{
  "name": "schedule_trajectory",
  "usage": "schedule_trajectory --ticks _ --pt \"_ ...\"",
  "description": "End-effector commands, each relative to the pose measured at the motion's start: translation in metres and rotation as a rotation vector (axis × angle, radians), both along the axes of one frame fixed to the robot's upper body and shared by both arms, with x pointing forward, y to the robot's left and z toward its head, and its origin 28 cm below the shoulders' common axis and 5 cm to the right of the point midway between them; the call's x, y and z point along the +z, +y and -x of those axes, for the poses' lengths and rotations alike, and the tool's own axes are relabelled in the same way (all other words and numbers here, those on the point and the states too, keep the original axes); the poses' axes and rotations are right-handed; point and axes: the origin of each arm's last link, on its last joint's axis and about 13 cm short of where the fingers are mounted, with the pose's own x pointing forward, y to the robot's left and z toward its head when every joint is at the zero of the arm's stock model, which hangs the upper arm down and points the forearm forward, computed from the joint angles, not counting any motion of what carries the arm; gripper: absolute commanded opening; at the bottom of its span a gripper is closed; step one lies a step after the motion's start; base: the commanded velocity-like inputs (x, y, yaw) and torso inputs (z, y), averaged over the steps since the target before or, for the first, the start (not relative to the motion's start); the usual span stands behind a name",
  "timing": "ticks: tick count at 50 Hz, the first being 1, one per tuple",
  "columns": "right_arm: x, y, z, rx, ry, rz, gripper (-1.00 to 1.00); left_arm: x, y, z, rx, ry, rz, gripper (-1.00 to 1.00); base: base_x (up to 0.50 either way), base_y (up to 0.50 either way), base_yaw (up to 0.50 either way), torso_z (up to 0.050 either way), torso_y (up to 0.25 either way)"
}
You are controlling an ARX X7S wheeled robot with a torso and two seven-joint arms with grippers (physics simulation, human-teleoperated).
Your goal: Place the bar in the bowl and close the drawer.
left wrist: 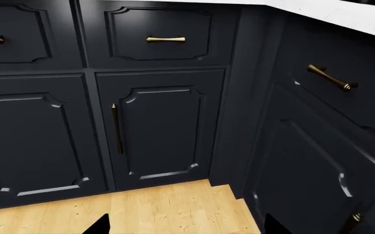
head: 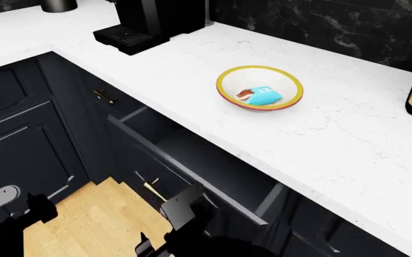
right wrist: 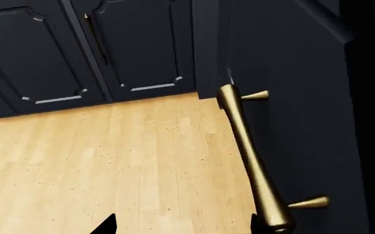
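Evenly and softly lit throughout, with no hard shadows on the white countertop (head: 334, 144) or the wood floor (right wrist: 109, 165). Dim inside the open drawer (head: 213, 166); faint pale glints along the dark cabinet doors' (left wrist: 161, 131) panel edges. Sharp and undistorted everywhere, without blur.

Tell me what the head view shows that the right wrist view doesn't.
Only the head view shows the white counter, the bowl with the bar lying in it, the coffee machine and the open drawer seen from above.
Only the right wrist view shows the drawer's gold handle close up, standing off the dark front on two posts.
Both show the dark panelled cabinet doors and the wood floor.
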Motion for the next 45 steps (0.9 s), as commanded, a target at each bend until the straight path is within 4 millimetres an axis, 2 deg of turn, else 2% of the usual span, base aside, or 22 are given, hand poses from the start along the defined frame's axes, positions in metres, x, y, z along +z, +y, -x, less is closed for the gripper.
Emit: schedule_trajectory --ticks 1,22,34,45 --pt "-0.016 -0.022 -0.020 -0.114 0.025 0.052 1.00 0.000 0.000 0.000 -0.001 -0.001 0.002 1.00 0.00 0.00 0.00 0.000 0.000" --pt "-0.038 -0.055 -0.061 -0.316 0.056 0.089 1.00 0.003 -0.001 -0.001 -0.003 -0.007 0.004 1.00 0.00 0.00 0.00 0.000 0.000" --pt "-0.051 -0.074 -0.074 -0.414 0.085 0.098 1.00 0.006 -0.001 -0.005 -0.002 -0.009 -0.002 1.00 0.00 0.00 0.00 0.000 0.000" --pt "-0.058 -0.094 -0.075 -0.527 0.125 0.104 1.00 0.005 -0.001 -0.004 -0.002 -0.006 -0.001 1.00 0.00 0.00 0.00 0.000 0.000"
